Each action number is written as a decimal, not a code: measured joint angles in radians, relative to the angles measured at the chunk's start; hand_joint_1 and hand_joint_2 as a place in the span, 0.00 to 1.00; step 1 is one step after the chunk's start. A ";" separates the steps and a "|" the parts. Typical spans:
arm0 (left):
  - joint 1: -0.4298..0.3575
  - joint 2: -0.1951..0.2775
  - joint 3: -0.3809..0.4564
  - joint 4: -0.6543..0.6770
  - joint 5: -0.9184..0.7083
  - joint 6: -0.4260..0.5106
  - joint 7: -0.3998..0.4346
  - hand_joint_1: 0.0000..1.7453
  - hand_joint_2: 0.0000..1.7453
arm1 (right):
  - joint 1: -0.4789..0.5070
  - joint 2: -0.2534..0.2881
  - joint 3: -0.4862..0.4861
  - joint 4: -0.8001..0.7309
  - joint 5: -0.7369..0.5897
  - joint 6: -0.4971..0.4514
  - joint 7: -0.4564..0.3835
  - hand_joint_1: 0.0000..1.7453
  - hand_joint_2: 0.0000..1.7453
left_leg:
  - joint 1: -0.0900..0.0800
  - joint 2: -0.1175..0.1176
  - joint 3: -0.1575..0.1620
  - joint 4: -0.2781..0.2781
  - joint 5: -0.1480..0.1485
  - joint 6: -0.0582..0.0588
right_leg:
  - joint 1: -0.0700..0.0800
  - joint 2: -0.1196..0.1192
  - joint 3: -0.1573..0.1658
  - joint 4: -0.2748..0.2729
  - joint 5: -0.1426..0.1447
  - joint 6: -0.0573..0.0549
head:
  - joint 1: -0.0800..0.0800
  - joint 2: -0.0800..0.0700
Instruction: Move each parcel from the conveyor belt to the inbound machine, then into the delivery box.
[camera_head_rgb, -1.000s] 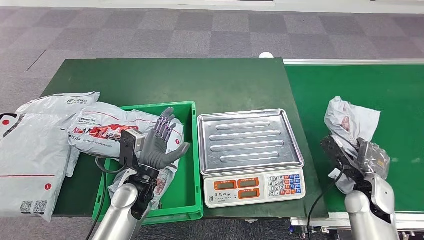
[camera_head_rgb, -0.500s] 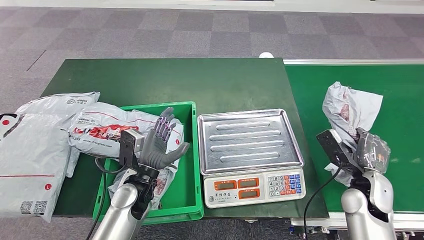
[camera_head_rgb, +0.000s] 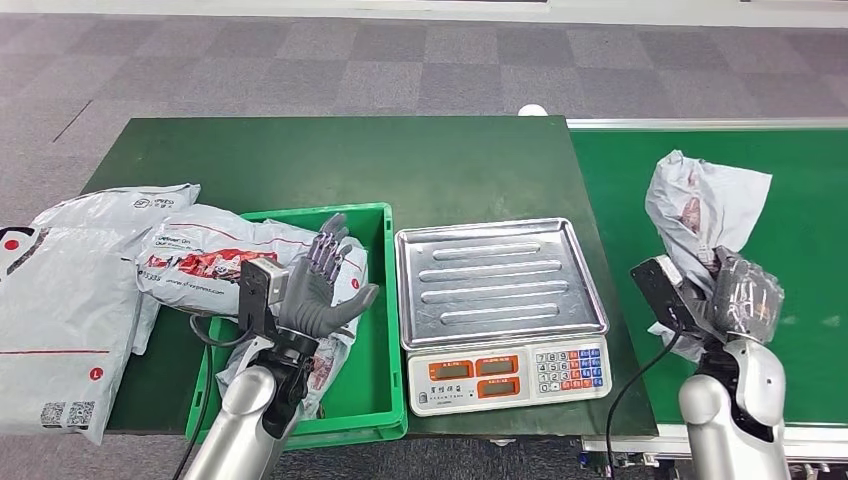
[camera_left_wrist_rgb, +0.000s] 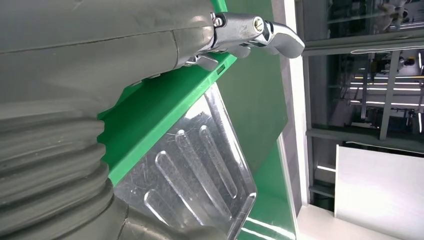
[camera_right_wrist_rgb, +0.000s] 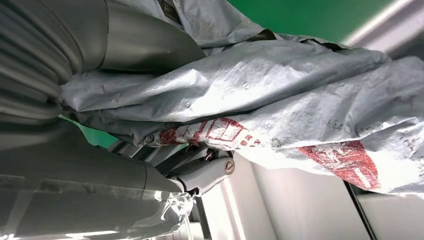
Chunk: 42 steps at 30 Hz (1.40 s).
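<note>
Gripping the crumpled parcel (camera_head_rgb: 700, 215), your right hand (camera_head_rgb: 742, 300) bunches it for carrying; your left hand (camera_head_rgb: 320, 285) waits spread, holding nothing.

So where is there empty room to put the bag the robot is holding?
The steel tray of the scale is bare, between the green bin and the conveyor belt. The dark table behind it is bare too. The bin is crowded with a parcel and the left hand.
</note>
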 joint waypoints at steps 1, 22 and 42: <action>-0.004 0.000 0.000 0.003 0.000 0.001 -0.001 0.00 1.00 | -0.009 -0.003 0.002 0.002 -0.007 -0.012 -0.011 1.00 1.00 | 0.000 0.000 0.000 0.000 0.000 0.000 | 0.000 0.000 0.000 0.000 0.000 0.000 | 0.000 0.000; -0.154 0.016 -0.011 0.190 0.070 -0.006 -0.077 0.00 1.00 | -0.307 0.033 0.497 0.290 -0.054 0.086 -0.004 1.00 1.00 | 0.003 0.001 -0.001 -0.001 0.004 -0.005 | 0.003 0.003 -0.004 0.001 0.003 -0.004 | 0.000 0.000; -0.176 0.037 -0.017 0.232 0.094 0.004 -0.082 0.00 1.00 | -0.355 0.047 0.739 0.365 -0.292 0.288 -0.082 0.00 1.00 | 0.003 0.002 -0.001 -0.001 0.004 -0.006 | 0.003 0.005 -0.004 0.001 0.004 -0.004 | 0.000 0.000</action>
